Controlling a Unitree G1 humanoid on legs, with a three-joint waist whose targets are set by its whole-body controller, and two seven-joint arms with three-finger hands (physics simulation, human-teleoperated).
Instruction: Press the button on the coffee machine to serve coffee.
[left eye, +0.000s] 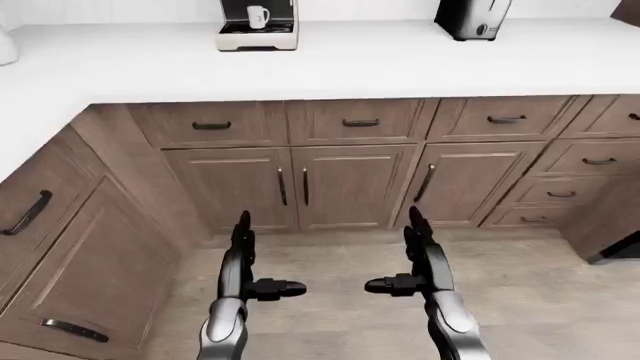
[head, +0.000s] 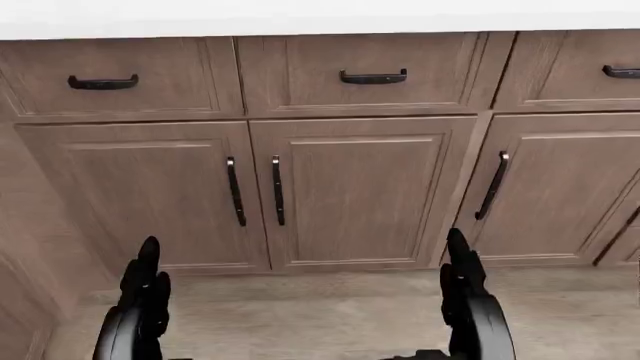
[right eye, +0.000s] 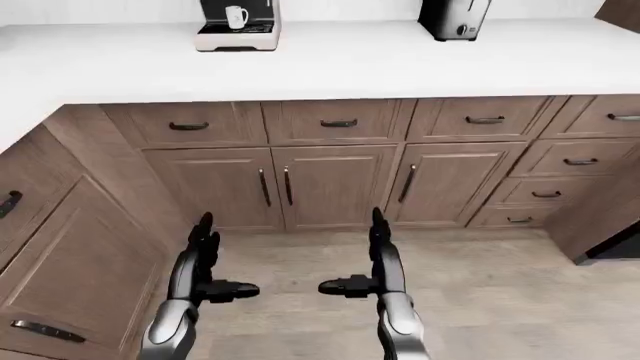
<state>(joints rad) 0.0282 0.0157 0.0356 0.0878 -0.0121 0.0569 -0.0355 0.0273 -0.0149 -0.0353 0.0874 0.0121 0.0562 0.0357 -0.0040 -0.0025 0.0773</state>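
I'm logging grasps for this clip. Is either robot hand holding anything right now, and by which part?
Nothing is held. The left robot hand and right robot hand are open over the floor, well short of the coffee machine on the counter.

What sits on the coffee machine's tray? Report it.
A white mug stands on the tray of the coffee machine, under its dark upper body. The mug's inside and the machine's button cannot be seen.

The coffee machine (left eye: 258, 26) stands upright on the white counter (left eye: 380, 64), a white mug (left eye: 258, 16) inside.
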